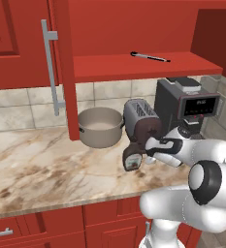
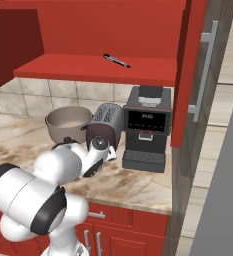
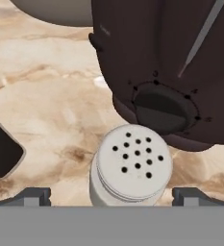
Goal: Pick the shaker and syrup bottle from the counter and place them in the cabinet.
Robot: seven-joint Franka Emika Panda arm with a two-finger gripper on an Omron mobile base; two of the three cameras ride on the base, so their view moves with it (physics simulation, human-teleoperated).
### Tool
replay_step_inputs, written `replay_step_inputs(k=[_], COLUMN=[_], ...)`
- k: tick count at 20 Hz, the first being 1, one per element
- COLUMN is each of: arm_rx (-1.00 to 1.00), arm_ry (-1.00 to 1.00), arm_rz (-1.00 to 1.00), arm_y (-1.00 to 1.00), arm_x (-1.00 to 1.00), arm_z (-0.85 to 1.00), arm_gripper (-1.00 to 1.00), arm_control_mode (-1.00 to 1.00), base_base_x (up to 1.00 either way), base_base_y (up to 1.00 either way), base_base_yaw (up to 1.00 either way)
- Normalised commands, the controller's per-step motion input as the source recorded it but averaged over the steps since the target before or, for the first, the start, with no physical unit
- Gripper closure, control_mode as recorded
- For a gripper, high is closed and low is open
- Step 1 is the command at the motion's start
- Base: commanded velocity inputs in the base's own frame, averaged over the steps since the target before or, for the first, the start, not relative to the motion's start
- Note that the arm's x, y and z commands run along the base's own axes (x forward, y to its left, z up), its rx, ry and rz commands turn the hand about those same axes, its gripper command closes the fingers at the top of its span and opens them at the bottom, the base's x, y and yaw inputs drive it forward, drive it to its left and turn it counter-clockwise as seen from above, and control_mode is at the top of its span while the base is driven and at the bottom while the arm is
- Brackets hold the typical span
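Pincer released, jaws spread wide, one dark fingertip on each side of the shaker; no contact visible. Shaker upright on the counter, its perforated pale cap facing the hand camera, standing just in front of the dark-fronted toaster and its round dial. In the left base view the hand is lowered close in front of the toaster. Syrup bottle rests on the counter just left of the hand, label facing forward; its dark edge appears at the left of the hand view. Grey pot stands left of the toaster, coffee machine to the right. Cabinet open overhead; thin dark rod lies on its shelf. Door with its silver bar handle hangs at left.
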Motion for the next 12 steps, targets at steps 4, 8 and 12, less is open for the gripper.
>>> replay_step_inputs(k=[4, 8, 12], arm_rx=[0.00, 0.00, 0.00], arm_ry=[0.00, 0.00, 0.00], arm_rz=[0.00, 0.00, 0.00], arm_y=[0.04, 0.02, 0.02], arm_x=[0.07, 0.05, 0.04], arm_z=[-0.12, -0.11, -0.10], arm_gripper=[-1.00, -1.00, 1.00], arm_control_mode=[-1.00, -1.00, -1.00], base_base_x=[0.00, 0.00, 0.00], base_base_y=[0.00, 0.00, 0.00], base_base_yaw=[0.00, 0.00, 0.00])
